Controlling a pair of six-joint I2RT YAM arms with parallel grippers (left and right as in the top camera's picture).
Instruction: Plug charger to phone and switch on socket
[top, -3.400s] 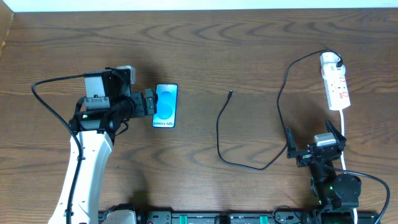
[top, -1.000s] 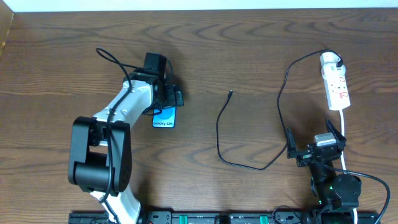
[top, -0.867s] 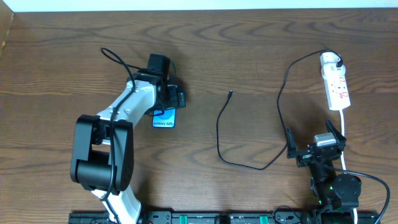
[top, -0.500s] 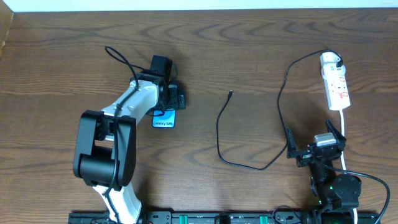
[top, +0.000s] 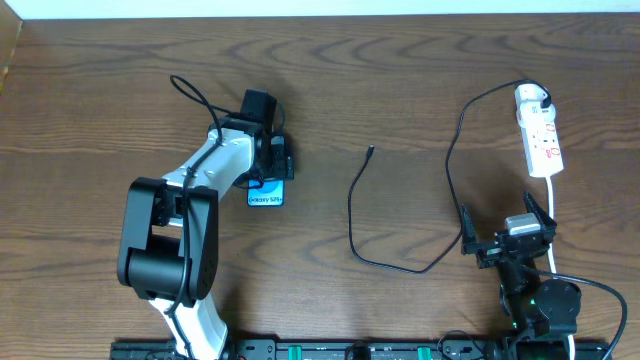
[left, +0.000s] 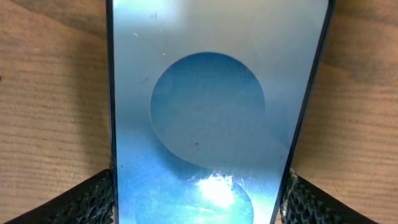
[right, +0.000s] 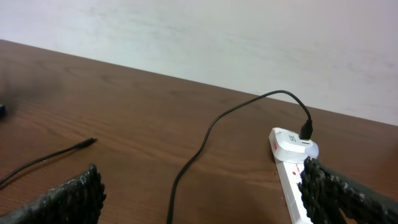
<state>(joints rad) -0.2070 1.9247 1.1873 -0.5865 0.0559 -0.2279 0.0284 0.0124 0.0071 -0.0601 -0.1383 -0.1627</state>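
Wooden table (top: 400, 80) holds the phone (top: 266, 193) left of centre, screen lit, the left gripper closing around its long edges. Mid-table the charger (top: 350, 215) lies loose, its plug in the socket (top: 538, 140) far right. Near the front edge the right gripper (top: 507, 232) gapes wide, empty.

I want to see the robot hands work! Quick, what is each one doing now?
Left gripper: closing on the phone, fingers around its two long edges.
Right gripper: open, holding nothing.
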